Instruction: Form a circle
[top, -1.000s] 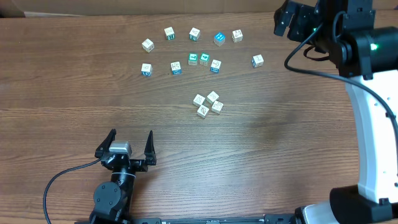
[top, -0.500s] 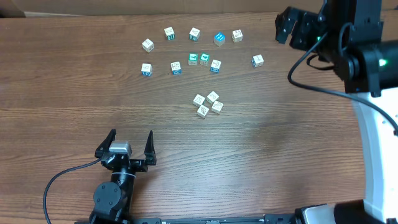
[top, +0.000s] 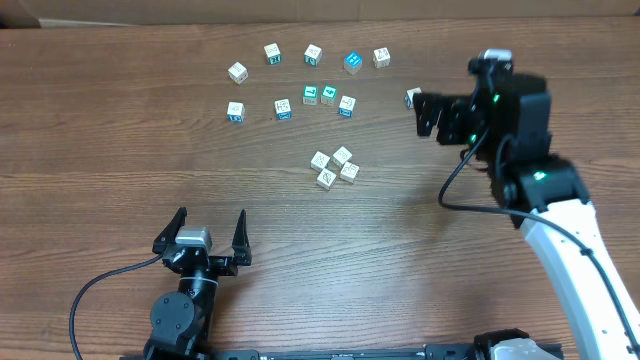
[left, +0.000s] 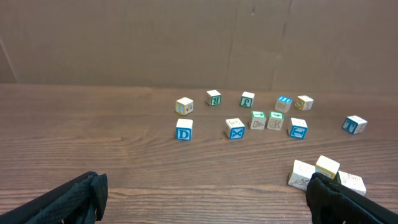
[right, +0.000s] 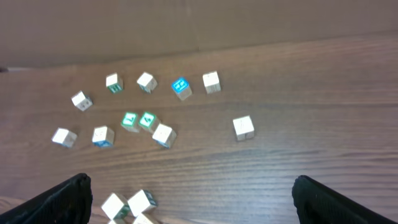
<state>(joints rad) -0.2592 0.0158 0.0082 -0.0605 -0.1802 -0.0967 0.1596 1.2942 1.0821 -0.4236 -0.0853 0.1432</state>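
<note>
My right gripper (top: 421, 114) hangs wide open and empty above the table, fingers pointing toward the scattered cubes. In its wrist view my two dark fingertips (right: 68, 194) sit in the bottom corners. Close by the tips, seen from overhead, lies a lone blue-faced cube (top: 414, 97).

My left gripper (top: 211, 216) is spread just as wide and holds nothing. It hangs above my own edge of the wooden table (top: 120, 150), well apart from every cube.

The small grouping (top: 334, 167) meant as the circle lies mid-table, between my two grippers. It is four whitish letter cubes packed together and touching, a tight clump rather than a ring.

Beyond it runs a loose row of five cubes (top: 283, 108), with two teal-topped ones side by side in it. Farther still is a second row, which includes the bright-blue-topped cube (top: 352, 62). A cardboard wall (left: 186, 43) closes the far side.
</note>
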